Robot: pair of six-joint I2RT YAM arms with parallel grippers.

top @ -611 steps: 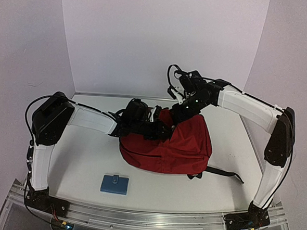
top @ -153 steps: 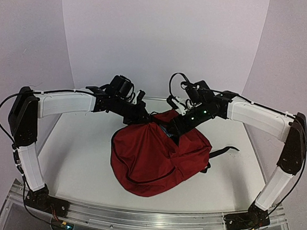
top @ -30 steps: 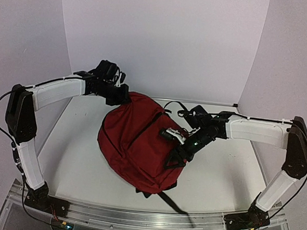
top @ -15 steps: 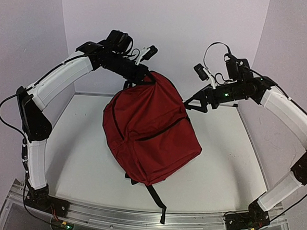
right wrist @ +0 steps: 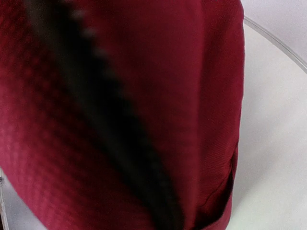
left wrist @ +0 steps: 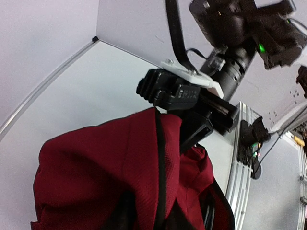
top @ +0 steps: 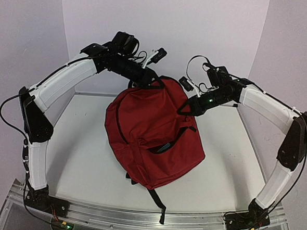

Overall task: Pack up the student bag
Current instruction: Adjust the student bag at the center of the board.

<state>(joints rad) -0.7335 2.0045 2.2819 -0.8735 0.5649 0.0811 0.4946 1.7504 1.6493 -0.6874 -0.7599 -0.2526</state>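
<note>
The left claw (top: 147,77) still hung high at the back, clamped on the red cloth at the top of the bag (top: 142,125), which stayed upright with its lower end on the table (top: 79,141). Half a second earlier the front pocket (top: 167,144) lay flat; now its zip gaped on something bluish, too small to name. The right claw (top: 186,108), earlier clear of the bag, had come against its upper right edge. Whether its fingers were together could not be told, as its own camera showed only blurred red cloth. A black strap (top: 158,198) trailed toward the table's near edge.
</note>
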